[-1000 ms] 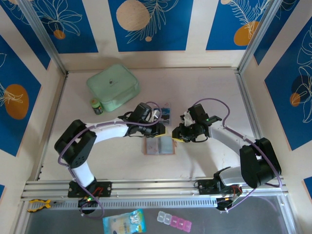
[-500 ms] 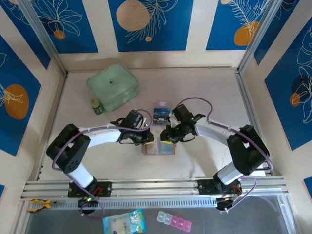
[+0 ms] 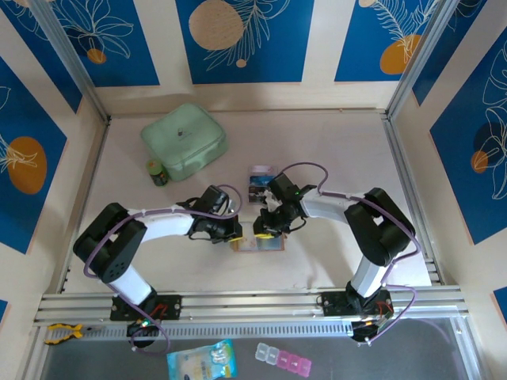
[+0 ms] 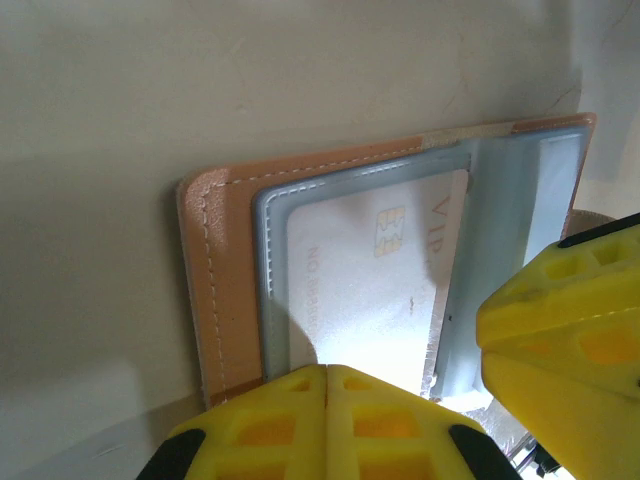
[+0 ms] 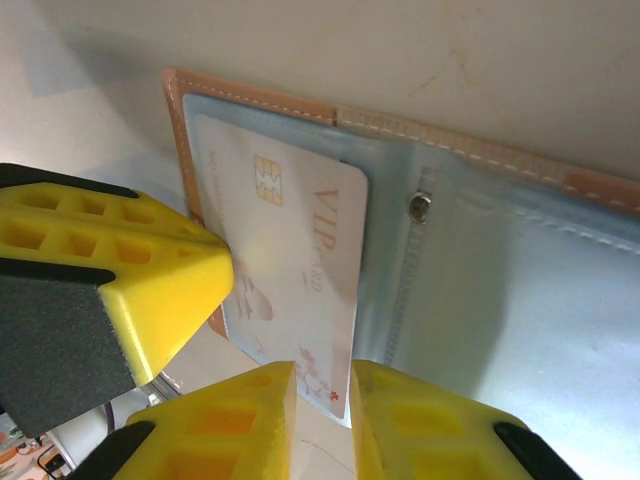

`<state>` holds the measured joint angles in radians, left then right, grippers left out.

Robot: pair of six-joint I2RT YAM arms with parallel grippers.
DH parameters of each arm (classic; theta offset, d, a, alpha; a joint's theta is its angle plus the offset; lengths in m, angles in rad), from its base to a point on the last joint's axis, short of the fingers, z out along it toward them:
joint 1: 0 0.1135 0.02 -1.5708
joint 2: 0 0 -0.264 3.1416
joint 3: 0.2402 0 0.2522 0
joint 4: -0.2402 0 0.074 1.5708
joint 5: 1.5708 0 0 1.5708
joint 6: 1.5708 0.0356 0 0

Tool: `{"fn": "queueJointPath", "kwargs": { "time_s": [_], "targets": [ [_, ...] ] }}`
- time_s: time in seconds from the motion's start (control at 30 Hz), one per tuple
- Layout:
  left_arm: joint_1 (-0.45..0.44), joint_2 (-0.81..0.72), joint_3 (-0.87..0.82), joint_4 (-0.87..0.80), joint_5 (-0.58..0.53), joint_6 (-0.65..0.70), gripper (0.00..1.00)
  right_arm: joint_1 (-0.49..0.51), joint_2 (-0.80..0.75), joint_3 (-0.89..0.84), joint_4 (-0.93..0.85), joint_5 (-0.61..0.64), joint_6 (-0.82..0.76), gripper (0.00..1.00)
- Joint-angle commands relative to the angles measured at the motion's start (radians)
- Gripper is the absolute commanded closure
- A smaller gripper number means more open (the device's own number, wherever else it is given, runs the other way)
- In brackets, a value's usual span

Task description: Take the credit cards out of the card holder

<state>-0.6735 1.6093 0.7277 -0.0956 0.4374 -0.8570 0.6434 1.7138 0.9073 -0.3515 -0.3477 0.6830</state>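
Lying open, the smooth tan card holder (image 5: pixel 250 98) shows a white card (image 5: pixel 290 250) reading "VIP". Left end effector (image 4: pixel 327 400) clenched; right end effector (image 5: pixel 322 425) slightly open by the card.

We find both arms bent inward, their wrists meeting low at the table's centre. Our left gripper (image 3: pixel 235 235), with yellow ribbed fingers (image 4: pixel 270 425), has its jaws pressed fully together. Our right gripper (image 3: pixel 260 228), likewise yellow-fingered (image 5: pixel 400 425), shows its jaws drawn close, a thin slit remaining between the fingertips.
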Motion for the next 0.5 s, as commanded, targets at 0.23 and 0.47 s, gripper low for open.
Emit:
{"fn": "queueJointPath", "kwargs": {
  "time_s": [0.23, 0.47],
  "targets": [
    [0.015, 0.012, -0.013, -0.03, -0.021, 0.015, 0.97, -0.068, 0.018, -0.112, 0.079, -0.054, -0.025, 0.78],
    [0.016, 0.005, -0.009, -0.027, -0.02, 0.006, 0.97, -0.074, 0.001, -0.114, 0.081, -0.069, -0.027, 0.78]
  ]
}}
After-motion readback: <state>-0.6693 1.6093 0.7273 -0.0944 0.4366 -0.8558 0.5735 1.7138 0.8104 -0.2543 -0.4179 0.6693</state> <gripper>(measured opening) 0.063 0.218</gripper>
